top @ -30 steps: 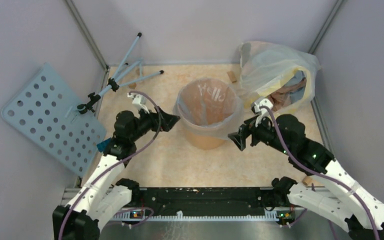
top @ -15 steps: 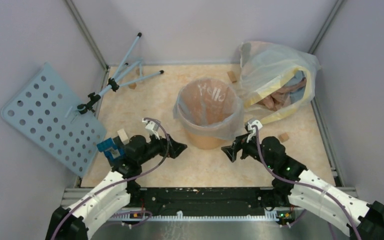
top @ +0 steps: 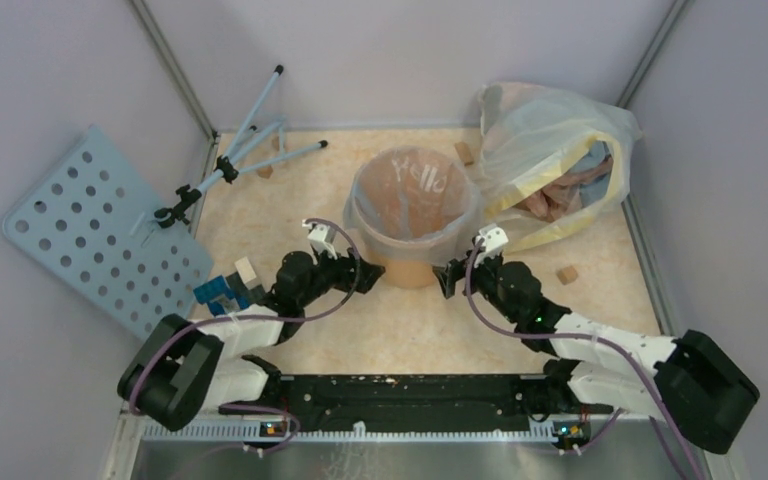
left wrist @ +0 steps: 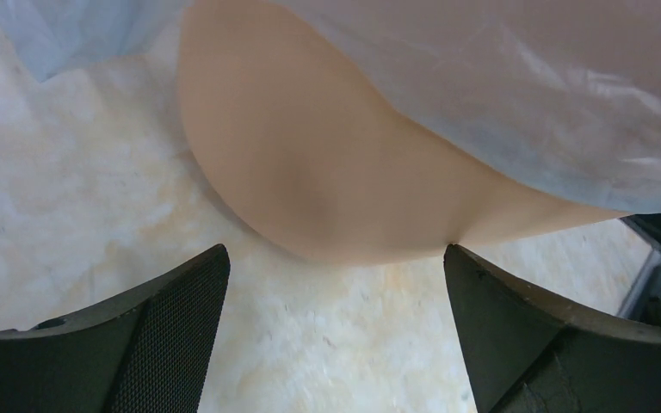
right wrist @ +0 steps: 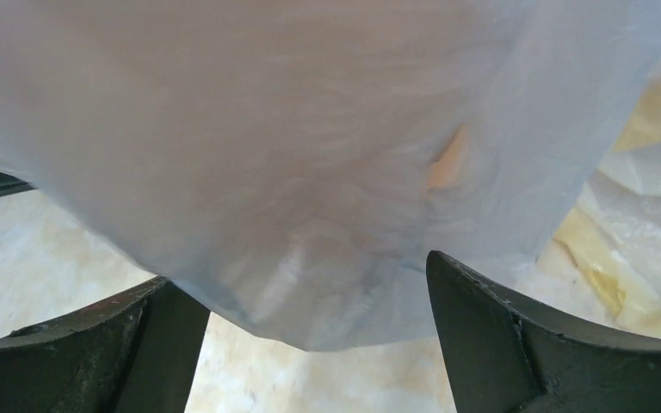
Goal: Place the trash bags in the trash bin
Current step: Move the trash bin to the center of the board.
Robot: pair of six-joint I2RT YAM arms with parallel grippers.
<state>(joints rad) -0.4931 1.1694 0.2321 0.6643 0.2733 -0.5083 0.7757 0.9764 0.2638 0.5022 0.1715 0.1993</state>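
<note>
Beige marbled tabletop (top: 290, 200), walled on three sides.

Pale blue perforated panel (top: 100, 240) leans off the left edge.

Big clear bag with yellow edges (top: 550, 130) slumps in the far right corner, brownish and blue contents showing through. It touches the bin's right side.

Orange trash bin (top: 412, 268) stands upright mid-table. Only the lower wall is bare.

Trash bag (top: 415, 195) is in the bin as a liner. Its mouth is folded out over the rim, a crinkled grey-blue skirt hangs down the outer wall, and pale lettering shows inside at the far side.

Both arms are folded low, reaching in from either side of the bin's near face.

Left gripper (top: 368, 278): fingers (left wrist: 172, 327) spread wide, nothing between the pads. Its wrist view shows the bin's bare wall (left wrist: 327, 172) just ahead, with the bag's hem (left wrist: 525, 95) above.

Right gripper (top: 445, 280): fingers (right wrist: 499, 327) likewise spread, not pinching. The bag's skirt (right wrist: 310, 129) hangs down between them; contact with either finger cannot be told.

Light blue tripod stand (top: 245, 150) lies with its legs spread open at the far left, partly over the table edge.

Small blue object (top: 218, 292) sits by the left arm, a wooden block (top: 247, 270) beside it.

Other blocks: one (top: 464, 152) behind the bin, one (top: 566, 273) near the right edge.
</note>
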